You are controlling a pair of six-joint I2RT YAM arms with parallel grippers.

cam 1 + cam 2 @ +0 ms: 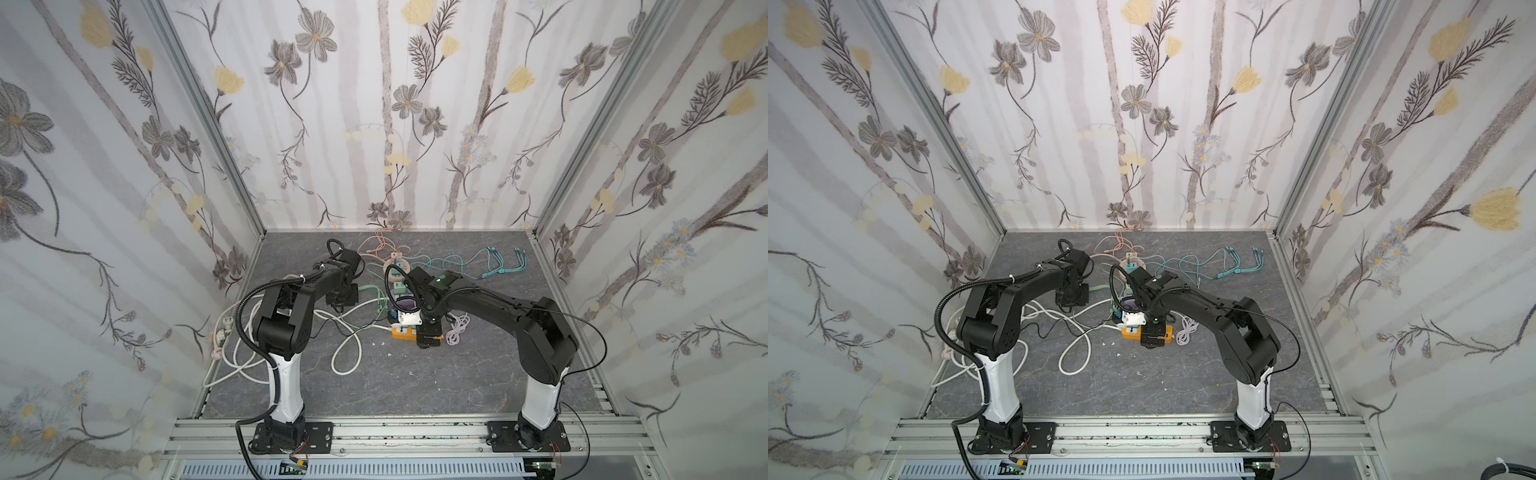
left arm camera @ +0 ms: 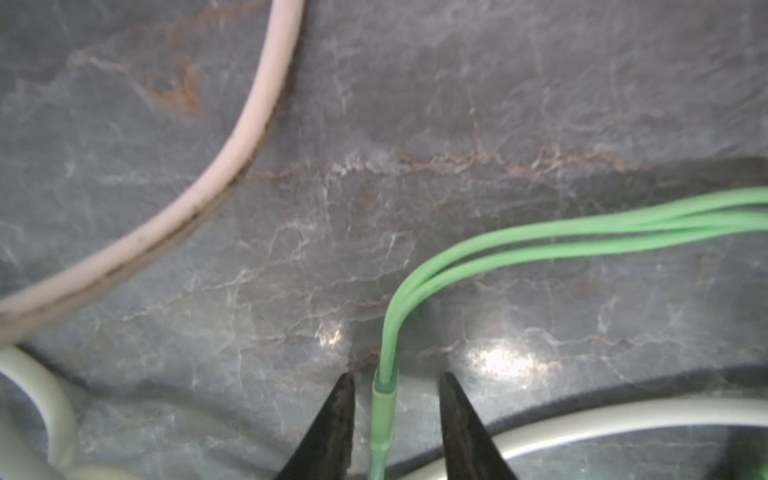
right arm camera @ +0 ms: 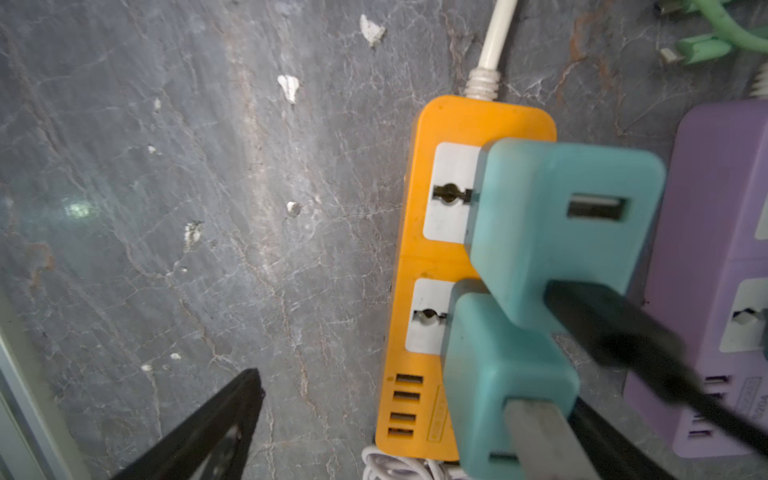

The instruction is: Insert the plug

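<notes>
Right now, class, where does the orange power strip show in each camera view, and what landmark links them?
In both top views: orange power strip mid-table, partly under the right arm.
Left wrist: absent; a green cable between the open left fingers.
Right wrist: the strip mid-picture, beneath two teal adapters.
Landmark: coiled white cable at the strip's end.

Three white walls carry grey-and-yellow floral print; silver aluminium corner posts frame them; dark grey marble-patterned floor shows bright glare spots.

Even overhead light — blurred wrist views, glare on tabletop
</notes>
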